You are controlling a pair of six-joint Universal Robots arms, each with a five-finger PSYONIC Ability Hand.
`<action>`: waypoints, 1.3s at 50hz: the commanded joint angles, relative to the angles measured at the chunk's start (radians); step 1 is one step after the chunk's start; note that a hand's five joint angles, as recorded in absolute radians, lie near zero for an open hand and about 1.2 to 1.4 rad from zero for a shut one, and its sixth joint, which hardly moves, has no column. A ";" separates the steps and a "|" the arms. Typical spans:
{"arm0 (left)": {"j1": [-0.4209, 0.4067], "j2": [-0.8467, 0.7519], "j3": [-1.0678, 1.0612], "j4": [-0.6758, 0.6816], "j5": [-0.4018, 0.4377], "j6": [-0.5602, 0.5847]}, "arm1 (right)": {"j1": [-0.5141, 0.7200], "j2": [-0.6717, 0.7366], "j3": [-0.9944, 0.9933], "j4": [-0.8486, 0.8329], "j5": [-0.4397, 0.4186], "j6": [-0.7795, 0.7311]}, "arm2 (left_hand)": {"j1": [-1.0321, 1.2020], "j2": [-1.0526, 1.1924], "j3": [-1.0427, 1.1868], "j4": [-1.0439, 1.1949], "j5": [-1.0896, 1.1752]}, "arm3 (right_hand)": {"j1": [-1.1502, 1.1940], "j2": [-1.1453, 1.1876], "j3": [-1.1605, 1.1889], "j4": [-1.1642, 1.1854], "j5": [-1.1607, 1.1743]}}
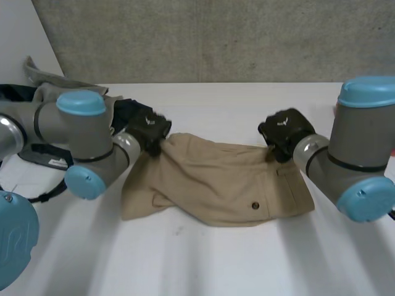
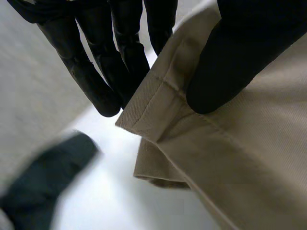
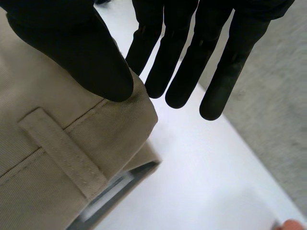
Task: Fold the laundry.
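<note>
1. Tan pants lie spread across the middle of the white table, with a small dark button near the front edge.
2. A pale strip shows inside the waistband. It is too blurry to read.
3. The left hand is at the far left corner of the pants. Its thumb presses on top of the hem and its straight fingers go behind the edge, so it pinches the cloth.
4. The right hand is at the far right corner, by a belt loop. Its thumb sits on the waistband corner, and it looks to be pinching it. The straight fingers point past the corner.
5. Both arms reach forward, bent at the elbow, and both far corners are lifted a little.
6. A grey pile of clothes lies at the far left of the table.
</note>
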 commanded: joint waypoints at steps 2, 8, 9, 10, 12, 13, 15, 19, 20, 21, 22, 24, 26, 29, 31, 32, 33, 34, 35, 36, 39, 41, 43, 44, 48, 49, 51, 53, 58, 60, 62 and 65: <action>0.015 0.119 0.266 0.288 -0.122 -0.001 | -0.003 0.045 -0.304 -0.254 0.068 0.050 | 0.228 0.201 0.208 0.202 0.246 | 0.367 0.220 0.207 0.197 0.193; 0.046 0.248 0.389 0.483 -0.113 -0.156 | -0.023 -0.030 -0.429 -0.555 0.179 0.168 | 0.228 0.201 0.208 0.202 0.246 | 0.367 0.220 0.207 0.197 0.193; 0.050 0.256 0.394 0.479 -0.110 -0.167 | -0.022 -0.038 -0.429 -0.575 0.172 0.176 | 0.228 0.201 0.208 0.202 0.246 | 0.367 0.220 0.207 0.197 0.193; 0.053 0.262 0.394 0.471 -0.107 -0.172 | -0.022 -0.041 -0.427 -0.586 0.165 0.180 | 0.228 0.201 0.208 0.202 0.246 | 0.367 0.220 0.207 0.197 0.193; 0.052 0.279 0.376 0.436 -0.104 -0.169 | -0.022 -0.039 -0.432 -0.589 0.131 0.181 | 0.228 0.201 0.208 0.202 0.246 | 0.367 0.220 0.207 0.197 0.193; 0.050 0.282 0.362 0.422 -0.104 -0.167 | -0.022 -0.036 -0.432 -0.588 0.122 0.181 | 0.228 0.201 0.208 0.202 0.246 | 0.367 0.220 0.207 0.197 0.193; 0.047 0.299 0.290 0.388 -0.110 -0.164 | -0.019 -0.027 -0.423 -0.575 0.102 0.179 | 0.228 0.201 0.208 0.202 0.246 | 0.367 0.220 0.207 0.197 0.193; 0.055 0.337 0.103 0.380 -0.116 -0.170 | -0.020 -0.001 -0.387 -0.511 0.077 0.173 | 0.228 0.201 0.208 0.202 0.246 | 0.367 0.220 0.207 0.197 0.193; 0.060 0.345 0.060 0.382 -0.116 -0.164 | -0.019 0.007 -0.378 -0.494 0.070 0.171 | 0.228 0.201 0.208 0.202 0.246 | 0.367 0.220 0.207 0.197 0.193; 0.063 0.351 0.019 0.385 -0.113 -0.164 | -0.017 0.013 -0.367 -0.476 0.062 0.168 | 0.228 0.201 0.208 0.202 0.246 | 0.367 0.220 0.207 0.197 0.193; 0.064 0.354 -0.055 0.393 -0.107 -0.164 | -0.014 0.028 -0.341 -0.439 0.047 0.161 | 0.228 0.201 0.208 0.202 0.246 | 0.367 0.220 0.207 0.197 0.193; 0.063 0.353 -0.118 0.400 -0.100 -0.164 | -0.009 0.040 -0.314 -0.404 0.033 0.151 | 0.228 0.201 0.208 0.202 0.246 | 0.367 0.220 0.207 0.197 0.193; 0.057 0.342 -0.195 0.411 -0.078 -0.158 | -0.002 0.059 -0.271 -0.356 0.019 0.147 | 0.228 0.201 0.208 0.202 0.246 | 0.346 0.200 0.186 0.177 0.172; 0.061 0.328 -0.247 0.411 -0.067 -0.137 | 0.011 0.074 -0.225 -0.307 0.008 0.151 | 0.228 0.201 0.208 0.202 0.246 | -0.032 -0.178 -0.192 -0.201 -0.205; 0.069 0.325 -0.276 0.404 -0.073 -0.109 | 0.020 0.089 -0.191 -0.253 0.014 0.162 | 0.228 0.201 0.208 0.202 0.246 | -0.352 -0.498 -0.512 -0.521 -0.526; 0.072 0.325 -0.282 0.400 -0.076 -0.100 | 0.023 0.097 -0.179 -0.235 0.014 0.168 | 0.228 0.201 0.208 0.202 0.246 | -0.431 -0.578 -0.592 -0.601 -0.605; 0.075 0.324 -0.284 0.396 -0.079 -0.092 | 0.023 0.102 -0.169 -0.216 0.016 0.176 | 0.228 0.201 0.208 0.202 0.246 | -0.502 -0.648 -0.662 -0.671 -0.675; 0.084 0.325 -0.289 0.382 -0.087 -0.081 | 0.024 0.111 -0.150 -0.186 0.010 0.196 | 0.228 0.201 0.208 0.202 0.246 | -0.625 -0.771 -0.785 -0.794 -0.798; 0.087 0.327 -0.292 0.374 -0.090 -0.078 | 0.023 0.114 -0.142 -0.170 0.008 0.208 | 0.228 0.201 0.208 0.202 0.246 | -0.678 -0.825 -0.838 -0.848 -0.852; 0.090 0.328 -0.292 0.365 -0.090 -0.078 | 0.023 0.119 -0.133 -0.157 0.008 0.219 | 0.228 0.201 0.208 0.202 0.246 | -0.722 -0.869 -0.883 -0.892 -0.896; 0.095 0.345 -0.292 0.322 -0.089 -0.087 | 0.020 0.125 -0.108 -0.120 0.002 0.251 | 0.228 0.201 0.208 0.202 0.246 | -0.814 -0.960 -0.974 -0.983 -0.987; 0.092 0.362 -0.286 0.292 -0.084 -0.103 | 0.020 0.126 -0.091 -0.112 -0.006 0.263 | 0.228 0.201 0.208 0.202 0.246 | -0.823 -0.969 -0.983 -0.992 -0.996; 0.087 0.379 -0.276 0.279 -0.077 -0.117 | 0.018 0.126 -0.080 -0.112 -0.009 0.265 | 0.228 0.201 0.208 0.202 0.246 | -0.843 -0.989 -1.003 -1.013 -1.017; 0.084 0.386 -0.270 0.273 -0.073 -0.123 | 0.020 0.126 -0.077 -0.114 -0.007 0.265 | 0.228 0.201 0.208 0.202 0.246 | -0.849 -0.995 -1.009 -1.019 -1.023; 0.047 0.419 -0.209 0.242 -0.061 -0.146 | 0.014 0.122 -0.065 -0.109 -0.003 0.285 | 0.228 0.201 0.208 0.202 0.246 | -0.855 -1.001 -1.015 -1.024 -1.029; 0.029 0.431 -0.169 0.232 -0.064 -0.149 | 0.012 0.120 -0.062 -0.107 -0.002 0.295 | 0.228 0.201 0.208 0.202 0.246 | -0.855 -1.001 -1.015 -1.024 -1.029; 0.012 0.442 -0.126 0.216 -0.072 -0.150 | 0.009 0.114 -0.056 -0.106 -0.001 0.315 | 0.228 0.201 0.208 0.202 0.246 | -0.855 -1.001 -1.015 -1.024 -1.029; -0.011 0.456 -0.054 0.178 -0.084 -0.152 | 0.001 0.096 -0.045 -0.098 0.001 0.360 | 0.228 0.201 0.208 0.202 0.246 | -0.855 -1.001 -1.015 -1.024 -1.029; -0.052 0.468 0.087 0.092 -0.090 -0.147 | -0.020 0.051 -0.037 -0.069 -0.007 0.479 | 0.228 0.201 0.208 0.202 0.246 | -0.855 -1.001 -1.015 -1.024 -1.029; -0.068 0.466 0.138 0.069 -0.096 -0.144 | -0.031 0.028 -0.042 -0.051 -0.010 0.535 | 0.228 0.201 0.208 0.202 0.246 | -0.855 -1.001 -1.015 -1.024 -1.029; -0.072 0.466 0.162 0.057 -0.096 -0.141 | -0.038 0.014 -0.047 -0.035 -0.013 0.565 | 0.228 0.201 0.208 0.202 0.246 | -0.855 -1.001 -1.015 -1.024 -1.029; -0.082 0.468 0.173 0.046 -0.107 -0.137 | -0.052 -0.009 -0.056 -0.009 -0.029 0.605 | 0.228 0.201 0.208 0.202 0.246 | -0.855 -1.001 -1.015 -1.024 -1.029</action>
